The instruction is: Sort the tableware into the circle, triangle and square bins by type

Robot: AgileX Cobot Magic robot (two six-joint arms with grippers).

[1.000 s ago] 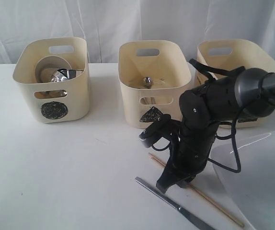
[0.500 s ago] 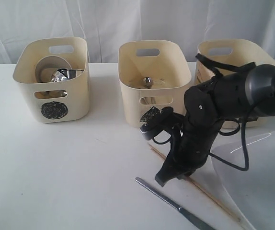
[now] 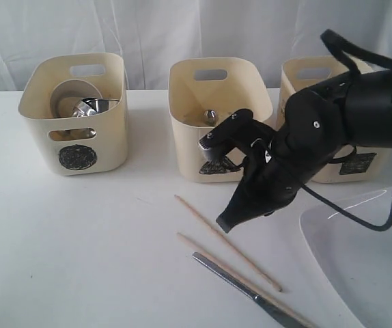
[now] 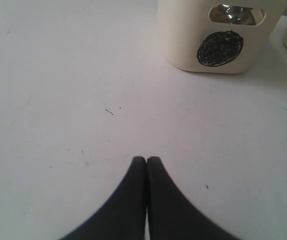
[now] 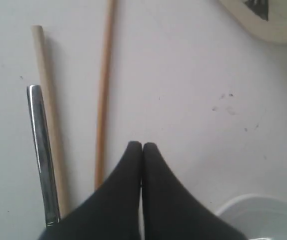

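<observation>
My right gripper [image 3: 225,223] [image 5: 142,145] hangs shut and empty well above the table, in front of the triangle bin [image 3: 182,130] [image 5: 276,22]. Two wooden chopsticks lie apart on the table below it, one [image 3: 210,227] [image 5: 103,100] nearer the gripper, the other [image 3: 203,251] [image 5: 46,100] beside the steel knife [image 3: 230,279] [image 5: 41,150]. The large white plate [image 3: 367,273] [image 5: 263,215] lies at the front right. The circle bin [image 3: 107,147] [image 4: 183,45] holds a white bowl [image 3: 65,96] and steel mugs [image 3: 93,107]. The square bin [image 3: 305,82] stands behind my right arm. My left gripper [image 4: 146,159] is shut over bare table.
Something steel [image 3: 210,115] lies in the triangle bin. A white curtain hangs behind the bins. The white table [image 3: 80,239] stretches in front of the circle bin. My right arm's cables [image 3: 360,219] loop over the plate's edge.
My right gripper has lifted up and back from the chopsticks toward the triangle bin. The chopsticks now lie separated and shifted left; earlier only one showed under the arm.
</observation>
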